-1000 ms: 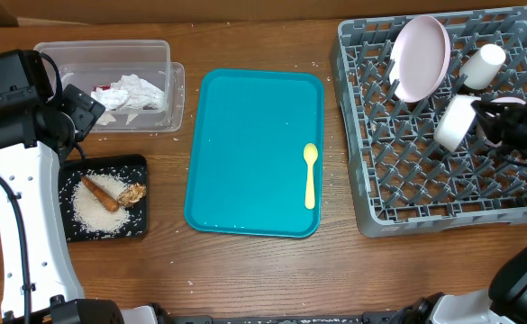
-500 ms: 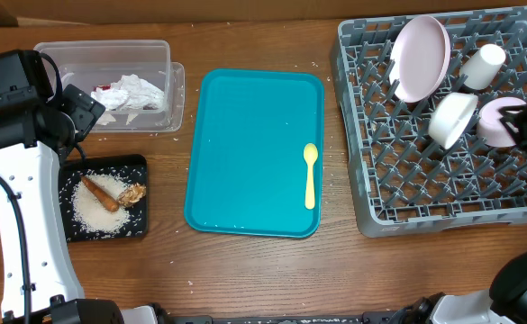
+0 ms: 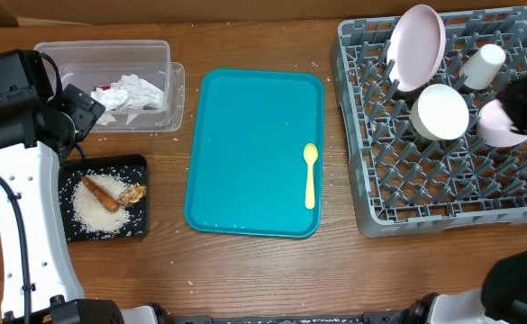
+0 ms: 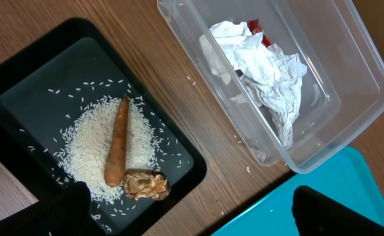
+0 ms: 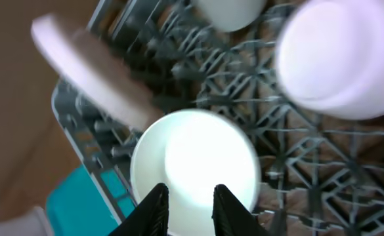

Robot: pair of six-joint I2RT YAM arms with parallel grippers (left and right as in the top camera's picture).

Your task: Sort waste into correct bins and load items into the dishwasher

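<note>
White bowl (image 3: 440,112) has tipped flatter in the rack (image 3: 443,193) since a sec ago, when it leaned on edge under the right arm. That arm has pulled back to the rack's right side, and the plate (image 3: 416,47) sits a touch higher.

Far left, left gripper (image 4: 190,196) hovers by the bins, jaws wide apart, holding nothing. Clear tub (image 3: 92,63), back left, holds the napkin (image 3: 137,92) w/ the red wrapper (image 4: 254,26) peeking out at its edge. Just in front, black tray (image 4: 21,85) carries a heap of rice (image 3: 87,214), the carrot stick (image 3: 98,193) lying across it and the chunk (image 3: 133,193) against the stick's thick end.

Ctr: teal tray (image 3: 245,153) w/ the spoon (image 3: 310,175) near its right rim, scoop end to the rear.

Right, in the rack: plate stands on edge at the back, cup (image 3: 482,65) lies on its side to the plate's right, and pink bowl (image 3: 495,124) sits just right of white bowl, partly behind the blurred arm. Right gripper (image 5: 190,193) hangs by pink bowl, jaws slightly apart, gripping nothing.
</note>
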